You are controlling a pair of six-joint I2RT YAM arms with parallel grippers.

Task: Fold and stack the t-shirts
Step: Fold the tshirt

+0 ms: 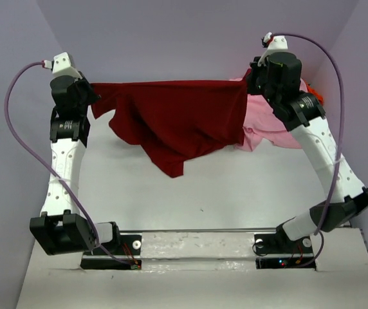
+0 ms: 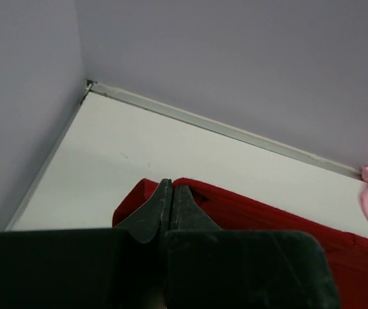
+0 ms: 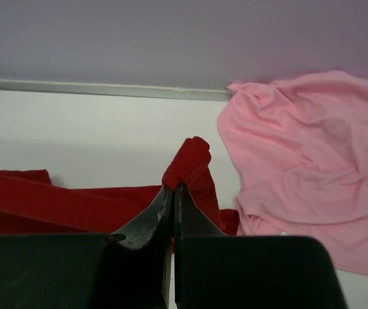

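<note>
The dark red t-shirt (image 1: 171,119) hangs stretched between my two grippers above the table, its lower part drooping to a point. My left gripper (image 1: 92,96) is shut on its left corner; in the left wrist view the gripper (image 2: 168,187) pinches the red cloth (image 2: 267,222). My right gripper (image 1: 249,84) is shut on its right corner; in the right wrist view the gripper (image 3: 173,188) pinches a red bunch (image 3: 190,161). The light pink t-shirt (image 1: 271,132) lies crumpled at the back right, also in the right wrist view (image 3: 306,154). A bit of the orange t-shirt (image 1: 315,94) peeks out behind my right arm.
Purple walls (image 1: 171,38) close in the table at the back and both sides. The white tabletop (image 1: 190,193) stretches below the hanging shirt. The arm bases sit on a mounting rail (image 1: 197,248) at the near edge.
</note>
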